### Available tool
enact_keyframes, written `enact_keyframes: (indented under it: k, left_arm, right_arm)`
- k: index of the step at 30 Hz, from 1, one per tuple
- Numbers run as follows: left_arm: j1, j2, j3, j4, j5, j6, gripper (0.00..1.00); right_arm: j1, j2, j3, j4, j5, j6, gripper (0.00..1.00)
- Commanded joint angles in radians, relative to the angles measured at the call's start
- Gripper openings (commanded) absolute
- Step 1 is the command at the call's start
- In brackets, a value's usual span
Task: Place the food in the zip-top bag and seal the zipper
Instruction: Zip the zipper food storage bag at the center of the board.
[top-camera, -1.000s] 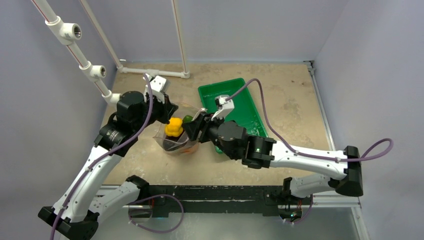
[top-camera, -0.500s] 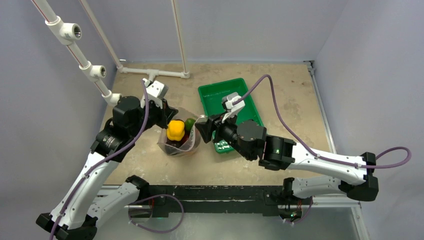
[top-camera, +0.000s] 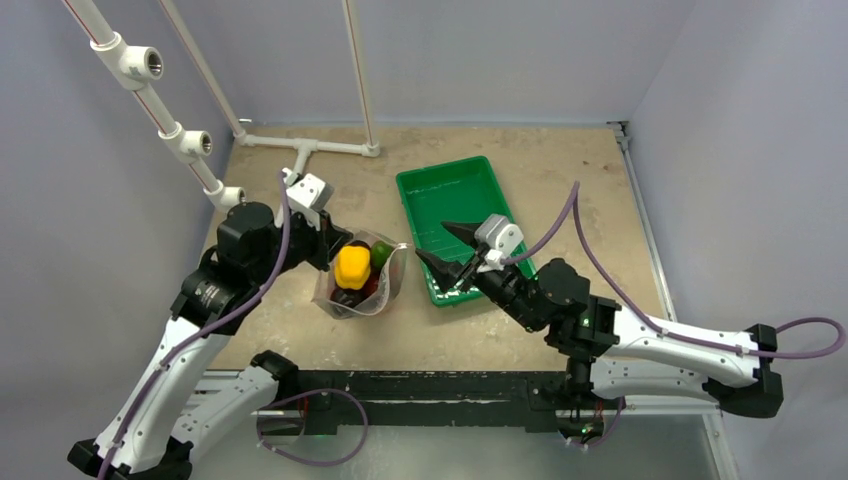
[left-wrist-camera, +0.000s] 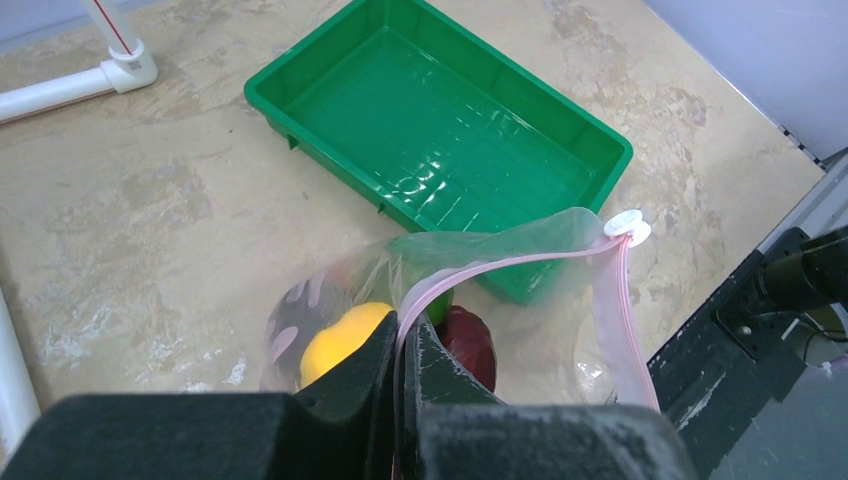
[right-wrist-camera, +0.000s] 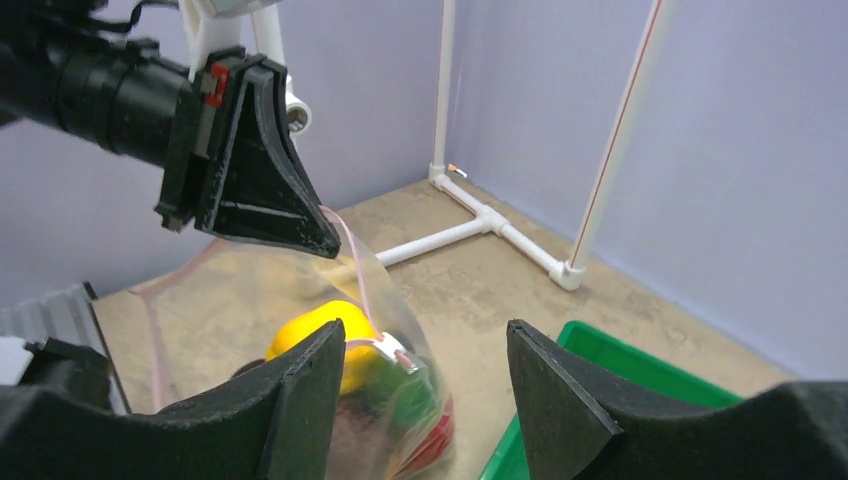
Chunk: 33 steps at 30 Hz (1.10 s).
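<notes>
Zip-top bag (left-wrist-camera: 530, 235): clear, thin, crumpled film, hanging above the tabletop (top-camera: 290, 330) with its mouth up and open. Zipper (left-wrist-camera: 510, 262): narrow pink strip along the mouth, not sealed. One side is pinched in the closed left end effector (left-wrist-camera: 400, 335) and held up, running taut to a white slider (left-wrist-camera: 627, 226) at the far corner. The other side hangs slack from that corner. Food, all inside the bag: yellow pepper (top-camera: 352, 266) uppermost, at the mouth; green pepper (top-camera: 381, 253) touching it; dark red piece (left-wrist-camera: 466, 340) just below the green pepper; a dark purplish piece (left-wrist-camera: 292, 322) beside the yellow pepper, seen through the film, kind unclear.
</notes>
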Motion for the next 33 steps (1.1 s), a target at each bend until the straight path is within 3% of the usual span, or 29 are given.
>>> enact_keyframes:
  k: [1, 12, 23, 33]
  left_arm:
    - [-0.001, -0.028, 0.042, -0.018, 0.036, 0.021, 0.0]
    - [-0.001, -0.06, 0.065, -0.053, 0.062, 0.022, 0.0]
    - [-0.002, -0.065, 0.074, -0.072, 0.099, 0.006, 0.0]
    - [-0.002, -0.073, 0.075, -0.08, 0.088, 0.012, 0.0]
  right_arm:
    - [-0.005, -0.006, -0.05, 0.09, -0.131, -0.178, 0.63]
    - [-0.005, 0.011, -0.111, 0.089, -0.402, -0.315, 0.65]
    - [-0.005, 0.108, -0.145, 0.183, -0.513, -0.368, 0.65]
    - [-0.006, 0.163, -0.184, 0.291, -0.492, -0.369, 0.62]
